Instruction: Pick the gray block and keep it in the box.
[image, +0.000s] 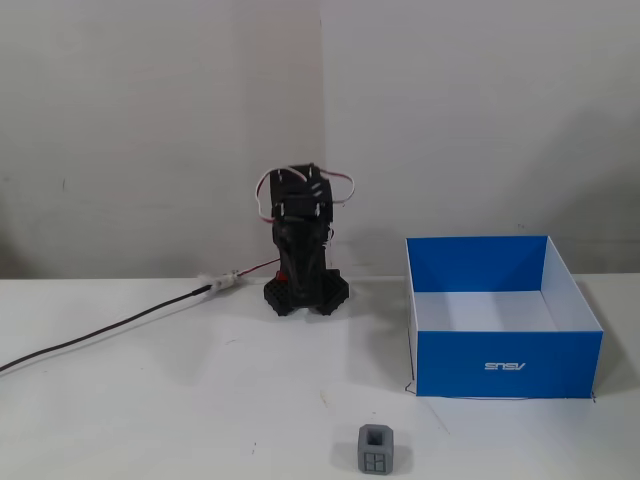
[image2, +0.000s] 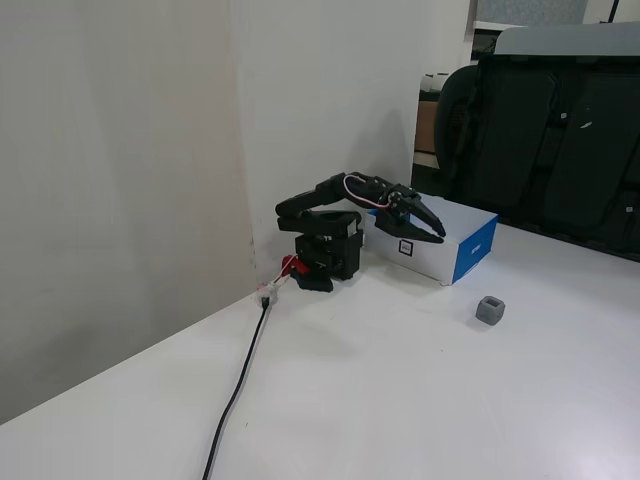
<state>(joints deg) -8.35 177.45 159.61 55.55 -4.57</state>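
Observation:
The gray block (image: 377, 448) is a small cube with a square hole on top. It sits on the white table near the front edge, left of the box and in front of it. In the other fixed view the gray block (image2: 490, 310) lies well apart from the arm. The box (image: 460, 350) is blue outside with a white floor, open on top and empty; it also shows in the other fixed view (image2: 478, 246). The black arm (image: 300, 250) is folded at its base. My gripper (image2: 432, 228) hangs empty left of the box with its jaws together.
A black cable (image: 110, 328) runs from the arm's base to the left across the table, and also shows in the other fixed view (image2: 235, 390). A wall stands close behind the arm. A black chair (image2: 560, 130) stands beyond the table.

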